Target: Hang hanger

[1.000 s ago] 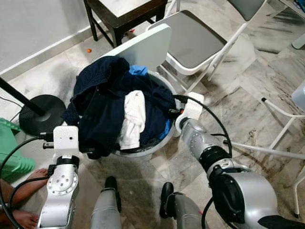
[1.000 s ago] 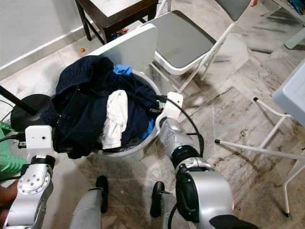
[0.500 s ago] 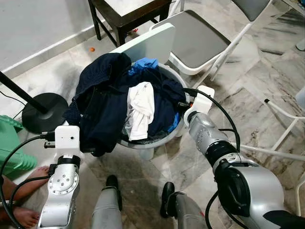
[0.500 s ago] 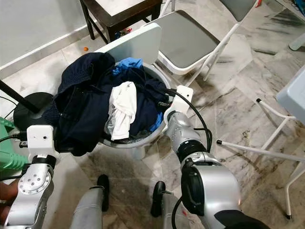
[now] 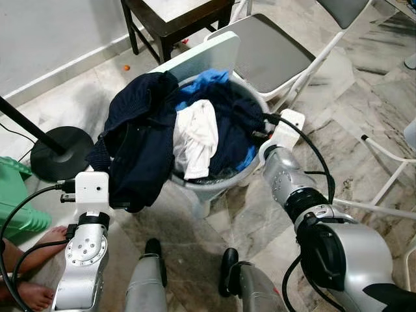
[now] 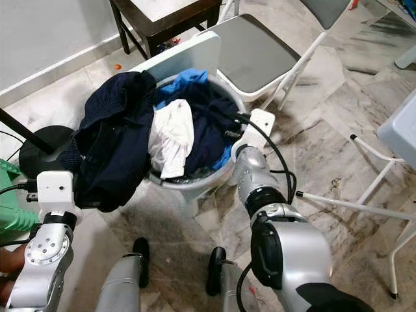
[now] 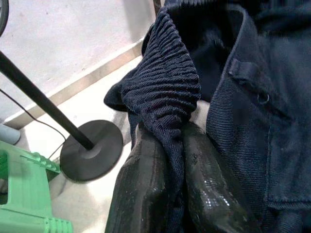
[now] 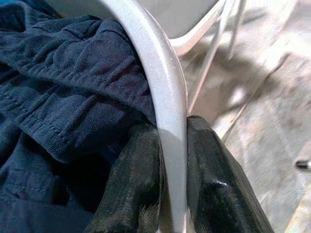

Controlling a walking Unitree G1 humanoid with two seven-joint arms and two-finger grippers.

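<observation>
Now the right pincer (image 8: 171, 194) is clamped on the rim of the basket (image 5: 224, 184), at its right side. Left pincer (image 7: 171, 170) is closed on a fold of the navy garment (image 5: 140, 153) that drapes over the basket's left edge. A white cloth (image 5: 195, 136) lies on top, a chair (image 5: 273, 55) just beyond.

Heaped clothes (image 5: 162, 136) hide the basket's (image 5: 224, 185) inside; no hanger can be made out
</observation>
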